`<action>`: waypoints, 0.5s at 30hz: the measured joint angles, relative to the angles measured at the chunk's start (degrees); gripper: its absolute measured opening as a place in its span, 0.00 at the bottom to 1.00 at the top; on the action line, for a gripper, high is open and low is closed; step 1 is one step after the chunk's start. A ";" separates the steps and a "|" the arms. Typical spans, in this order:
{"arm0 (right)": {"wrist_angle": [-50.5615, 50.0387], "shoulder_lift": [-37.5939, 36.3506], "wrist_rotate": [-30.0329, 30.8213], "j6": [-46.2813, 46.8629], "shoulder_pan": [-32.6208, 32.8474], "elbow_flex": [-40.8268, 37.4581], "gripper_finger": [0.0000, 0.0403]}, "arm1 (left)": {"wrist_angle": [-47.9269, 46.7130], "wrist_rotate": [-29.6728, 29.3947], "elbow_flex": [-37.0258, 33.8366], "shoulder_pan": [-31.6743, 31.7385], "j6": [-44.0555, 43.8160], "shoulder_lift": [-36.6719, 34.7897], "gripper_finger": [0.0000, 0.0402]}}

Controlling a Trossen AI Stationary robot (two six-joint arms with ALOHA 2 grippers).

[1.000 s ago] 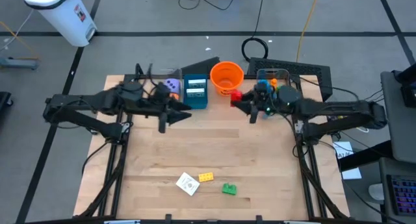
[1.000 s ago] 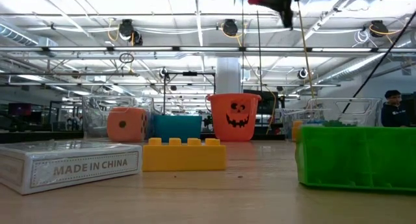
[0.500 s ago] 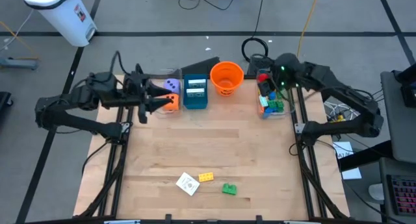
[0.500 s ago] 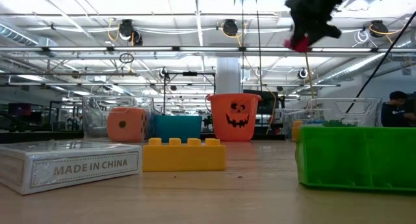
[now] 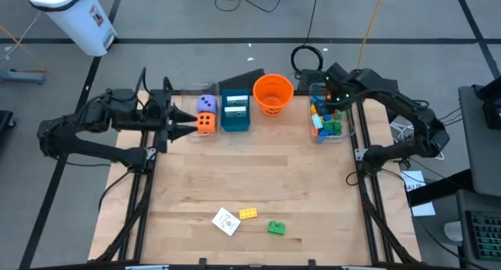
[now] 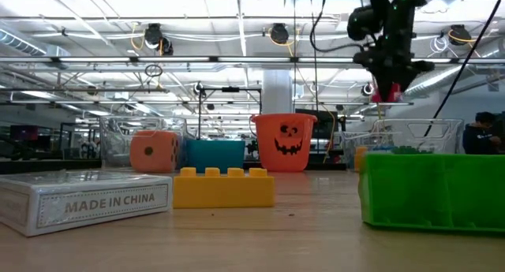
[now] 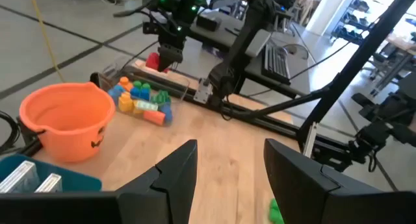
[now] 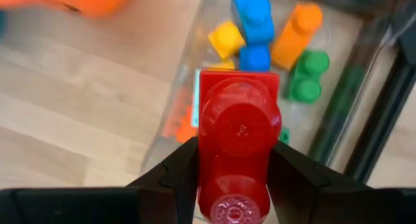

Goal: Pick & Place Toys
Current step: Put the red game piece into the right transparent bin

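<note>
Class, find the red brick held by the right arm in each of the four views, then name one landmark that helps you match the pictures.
High view: not clearly visible, hidden under the right end effector above the clear bin.
Low view: red brick, upper right, hanging from the arm.
Left wrist view: far off, upper left.
Right wrist view: centre, between the fingers.
Shared landmark: the orange bucket.

Orange bucket (image 8: 78, 0) blurred, cut off; green brick (image 7: 275, 211) cut off.
</note>
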 joint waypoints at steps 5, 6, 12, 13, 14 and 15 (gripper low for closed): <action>1.09 0.81 0.34 2.17 -0.44 -6.20 0.35 | -0.52 1.02 0.00 -0.11 -0.17 0.83 0.46; 1.39 0.71 0.98 3.26 -0.44 -7.89 0.35 | -0.56 1.09 -0.01 -0.11 -0.37 1.09 0.46; 5.34 -0.05 2.84 7.61 -1.91 -15.79 0.35 | -0.49 1.08 -0.04 -0.11 -0.37 2.21 0.46; 6.31 -0.03 2.78 7.79 -2.31 -16.67 0.35 | -0.53 1.08 -0.04 -0.11 -0.37 2.47 0.46; 7.50 -0.09 2.81 7.79 -2.70 -17.46 0.35 | -0.18 1.08 -0.04 -0.11 -0.35 2.88 0.46; 8.92 -0.13 2.79 7.79 -3.12 -18.30 0.35 | 0.24 1.07 -0.04 -0.11 -0.19 3.17 0.46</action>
